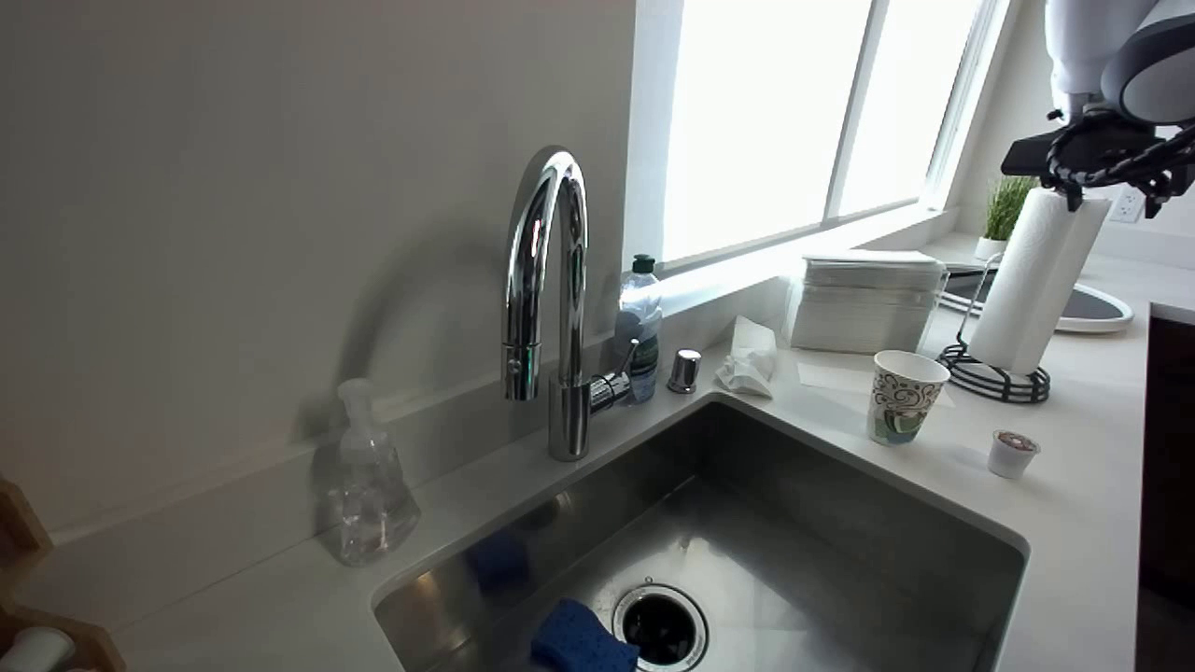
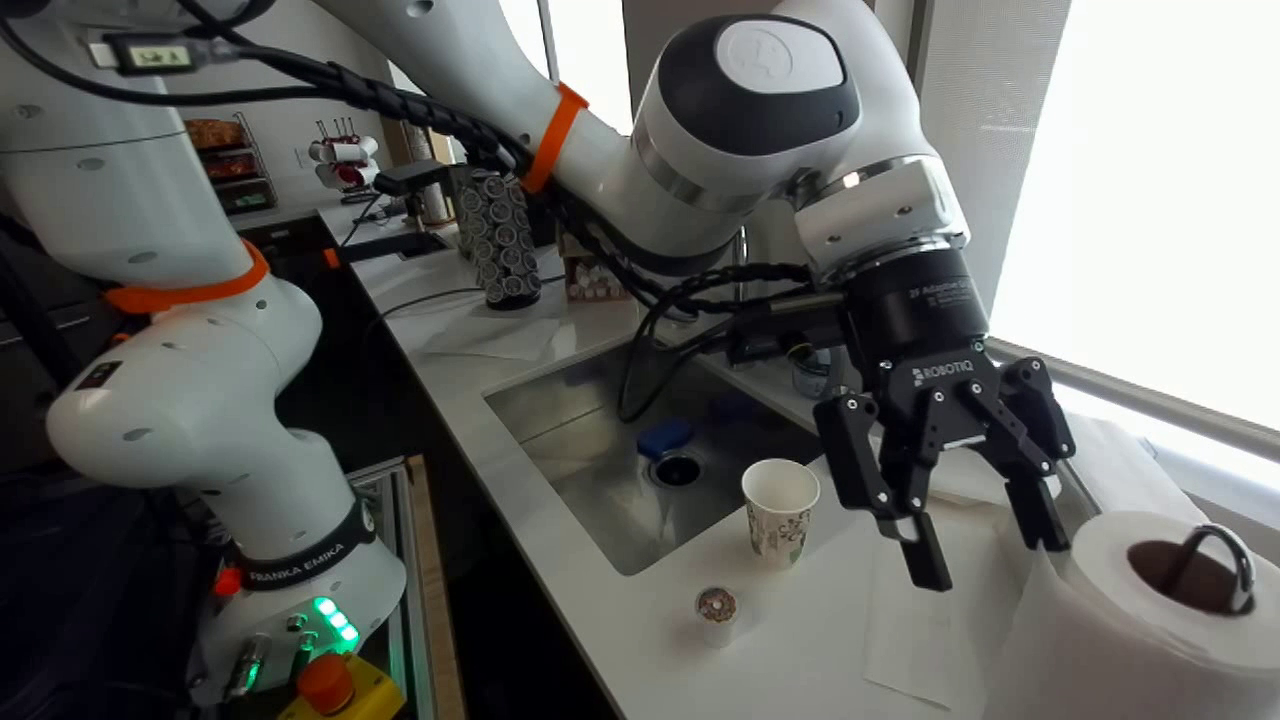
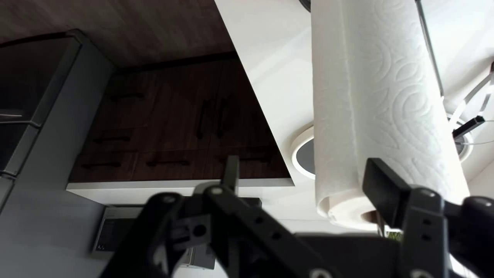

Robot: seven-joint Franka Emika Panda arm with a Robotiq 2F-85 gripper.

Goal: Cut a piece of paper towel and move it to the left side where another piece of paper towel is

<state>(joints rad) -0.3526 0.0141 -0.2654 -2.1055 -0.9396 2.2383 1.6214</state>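
Note:
The piece of paper towel shows as the loose outer sheet [image 3: 331, 116] of a thick white roll [image 1: 1036, 280], its free edge running lengthwise. The roll leans on a black wire stand [image 1: 994, 383]. My gripper [image 2: 988, 555] is spread wide at the roll's top, with no towel gripped. In the wrist view, one finger [image 3: 386, 193] overlaps the roll near its core, while the opposite finger [image 3: 230, 172] stands off over the dark cabinets. Contact with the sheet cannot be made out. Beyond the sink lies a flat white sheet [image 2: 495, 338], apparently the other piece of paper towel.
A patterned paper cup [image 1: 904, 397] and a small pod [image 1: 1012, 455] stand between sink [image 2: 600, 500] and roll. Near the roll are a thin flat sheet [image 2: 915, 630] and a white napkin stack [image 1: 868, 308]. The faucet [image 1: 565, 280] rises behind the sink.

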